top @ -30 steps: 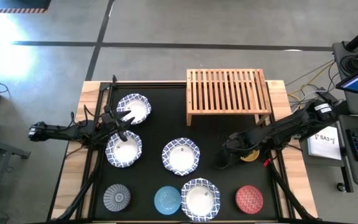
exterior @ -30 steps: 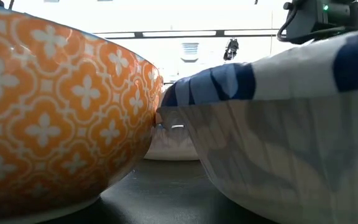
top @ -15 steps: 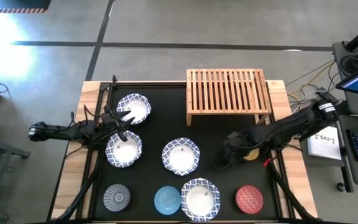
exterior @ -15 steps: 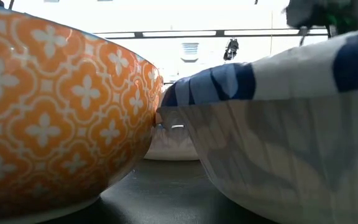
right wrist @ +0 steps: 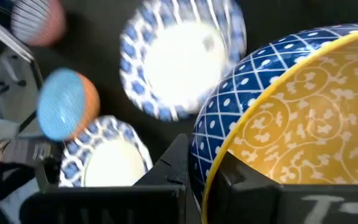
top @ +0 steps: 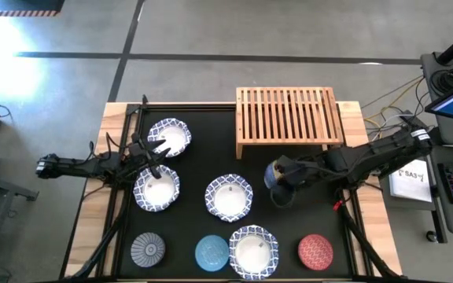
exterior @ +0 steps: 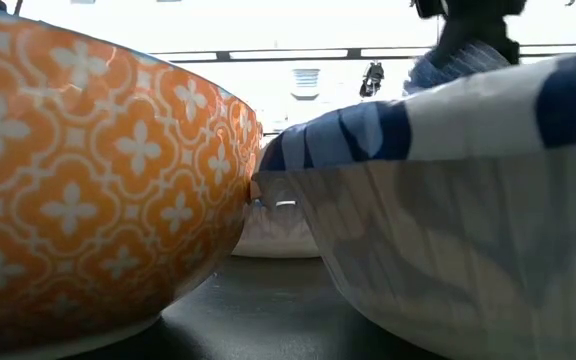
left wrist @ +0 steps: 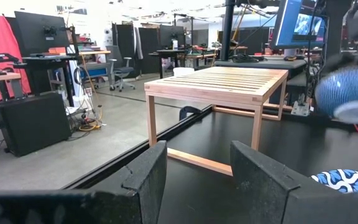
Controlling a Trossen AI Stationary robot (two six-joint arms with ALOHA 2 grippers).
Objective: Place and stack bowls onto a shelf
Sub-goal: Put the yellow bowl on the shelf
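Right gripper [top: 283, 179] is pinching the rim of a small bowl [right wrist: 291, 118], yellow inside, blue lattice outside; one finger inside the rim, one outside, seen clearly in the right wrist view. In the high view that bowl [top: 278, 174] is held just right of frame center, in front of the shelf [top: 289, 119] and just right of the middle white bowl [top: 229, 196]; from the left wrist view it hangs above the bench [top: 211, 161], clear of the black mat. Shelf sits upper center-right of the high view, slatted top bare. Left gripper [top: 157, 153] waits at the left of the high view between two white blue-rimmed bowls, upper one [top: 169, 137] and lower one [top: 156, 189]; its fingers [left wrist: 148, 177] are spread with nothing between them. Along the bottom edge of the high view, left to right: grey bowl [top: 147, 250], light blue bowl [top: 211, 252], fourth white bowl [top: 253, 251], red bowl [top: 315, 251]. Low view is blocked by an orange-patterned bowl [exterior: 88, 190] on the left and a white blue-rimmed bowl [exterior: 458, 220] on the right, close together; cannot tell if they touch.
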